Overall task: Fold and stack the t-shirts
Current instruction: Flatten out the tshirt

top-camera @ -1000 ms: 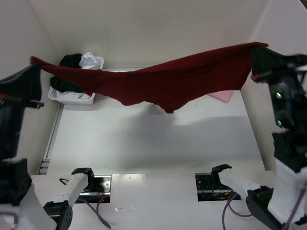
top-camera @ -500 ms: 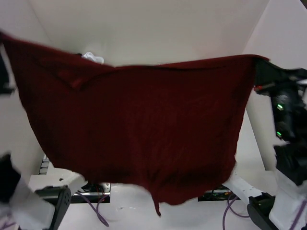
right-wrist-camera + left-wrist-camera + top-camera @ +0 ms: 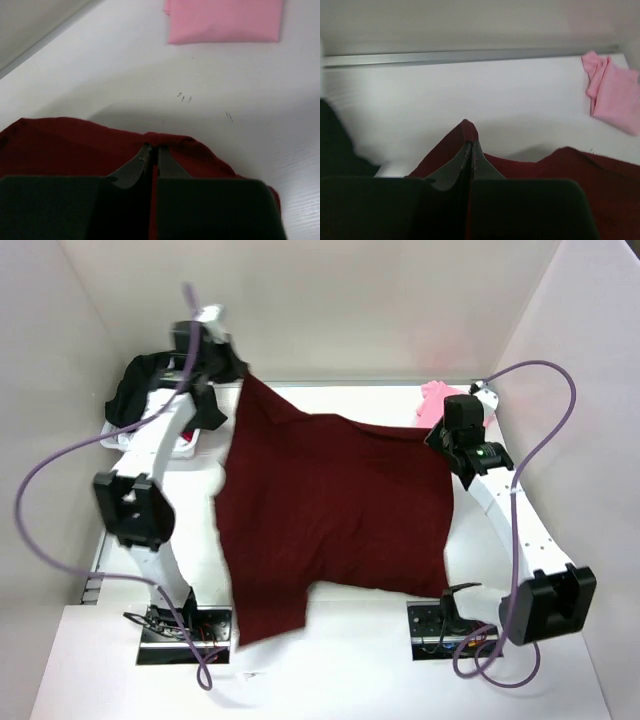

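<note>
The maroon t-shirt (image 3: 330, 510) is showing as soft, matt cloth, held up over the table's (image 3: 350, 398) smooth, faintly glossy surface.

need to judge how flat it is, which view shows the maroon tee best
Top external: the whole maroon tee shows, spread out between the arms. The wrist views show only the corners pinched by the left end effector and the right end effector.

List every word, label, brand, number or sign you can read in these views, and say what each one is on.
None: no view shows any readable text.
The maroon t-shirt and the pink t-shirt are plain, with no print or tag showing.
The tiny dark marks on the table are too small to tell whether they are writing.
</note>
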